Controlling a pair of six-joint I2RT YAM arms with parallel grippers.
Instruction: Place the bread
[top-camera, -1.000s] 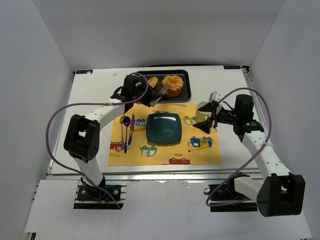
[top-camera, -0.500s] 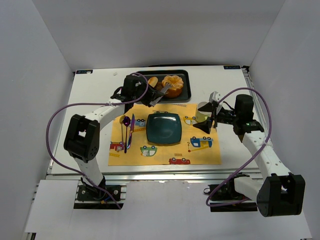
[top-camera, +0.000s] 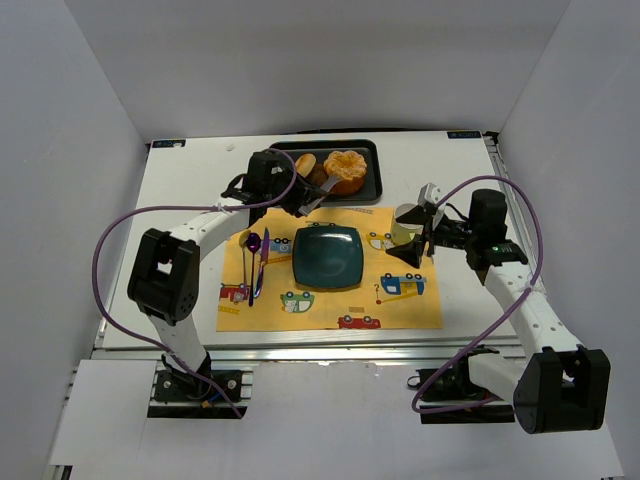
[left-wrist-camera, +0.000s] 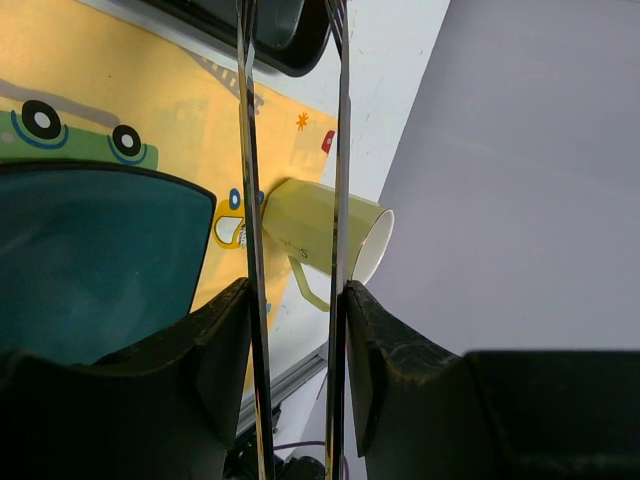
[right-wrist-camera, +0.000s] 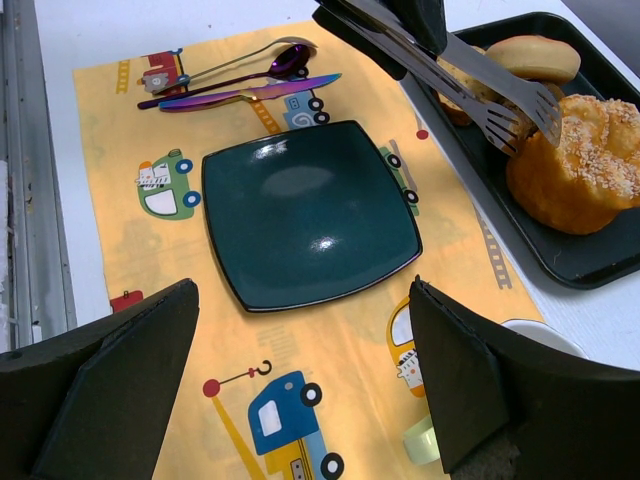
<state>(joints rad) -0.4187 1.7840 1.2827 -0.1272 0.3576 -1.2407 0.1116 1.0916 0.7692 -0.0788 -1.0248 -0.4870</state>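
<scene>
**A:** From above, why does the left gripper reach to the shallow black tray?

**B:** Its jaws pinch long steel tongs, whose tips meet the bread, the big round orange-golden ridged bun lying in that tray. The square teal plate on the yellow placemat sits bare, likely the bread's target. The right gripper hovers by the pale green mug.

**A:** And the left wrist?

**B:** The fingers press on both tong blades, which run parallel and apart.

**A:** The right wrist?

**B:** Its own jaws are spread and empty. The tong tips seem to lie against the bread's edge, not around it.

**A:** Anything changed over the last second?

**B:** Barely. Both arms hold their poses, and the bread is unlifted.
</scene>
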